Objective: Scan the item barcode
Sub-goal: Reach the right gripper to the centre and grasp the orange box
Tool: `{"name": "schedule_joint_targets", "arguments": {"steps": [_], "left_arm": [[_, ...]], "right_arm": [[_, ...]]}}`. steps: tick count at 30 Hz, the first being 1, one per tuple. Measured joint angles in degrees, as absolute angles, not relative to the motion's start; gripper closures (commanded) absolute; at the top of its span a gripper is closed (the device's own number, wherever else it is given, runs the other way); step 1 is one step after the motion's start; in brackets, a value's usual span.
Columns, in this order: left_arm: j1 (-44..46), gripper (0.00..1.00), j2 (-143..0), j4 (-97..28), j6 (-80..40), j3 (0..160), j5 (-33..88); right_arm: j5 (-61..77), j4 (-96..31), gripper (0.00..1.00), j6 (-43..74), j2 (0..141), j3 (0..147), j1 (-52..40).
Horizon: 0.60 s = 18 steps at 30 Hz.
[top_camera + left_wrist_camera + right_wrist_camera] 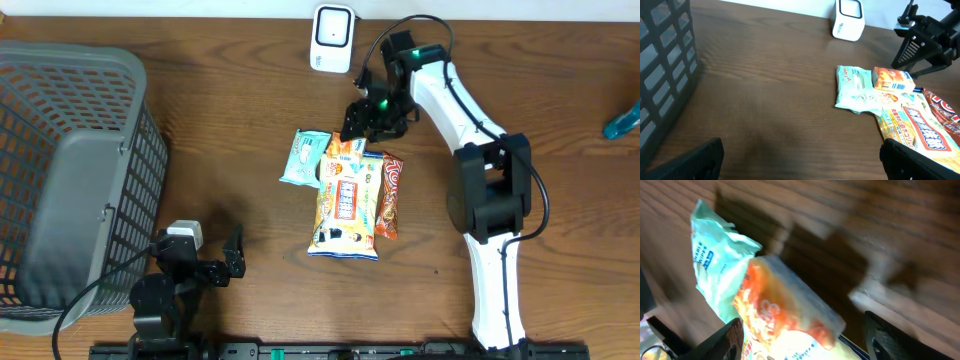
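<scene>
Right claw (362,122): low over the top of the snack pile, near the white scanner; its fingers (722,342) stand well apart with nothing gripped; the wrist picture is blurred
Left claw (215,265): at the near edge of the table (230,100), just beside the basket, spread wide and empty
Orange packet (892,79): directly under the right claw and between its fingers; it rests partly on the teal packet and partly on the large snack bag; a blue printed mark shows on its white side, too small to read
Teal packet (304,158): flat on the table, left of the orange packet and touching it
Large snack bag (345,205): flat, its length running toward the near edge
Brown bar (390,197): along the right side of the large snack bag, touching it
White scanner (332,38): upright at the far edge, well apart from the pile
Basket (60,180): grey, on the left side of the table
</scene>
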State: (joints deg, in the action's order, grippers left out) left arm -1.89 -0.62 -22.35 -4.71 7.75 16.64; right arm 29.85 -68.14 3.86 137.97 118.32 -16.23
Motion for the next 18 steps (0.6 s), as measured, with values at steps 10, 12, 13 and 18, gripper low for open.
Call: {"name": "schedule_joint_targets", "arguments": {"steps": [10,12,13,18], "left_arm": [[-1.9,0.00,-0.6,-22.3,-4.7,7.7,16.6],[-1.9,0.00,-0.6,-22.3,-4.7,7.7,16.6],[-1.9,0.00,-0.6,-22.3,-4.7,7.7,16.6],[-1.9,0.00,-0.6,-22.3,-4.7,7.7,16.6]], "right_arm": [[29.5,-69.6,0.44,6.7,138.0,118.3,-15.0],[29.5,-68.7,0.50,7.8,138.0,118.3,-15.2],[29.4,-68.2,0.53,8.3,138.0,118.3,-15.5],[29.2,-65.3,0.61,10.7,138.0,116.6,-17.2]]}}
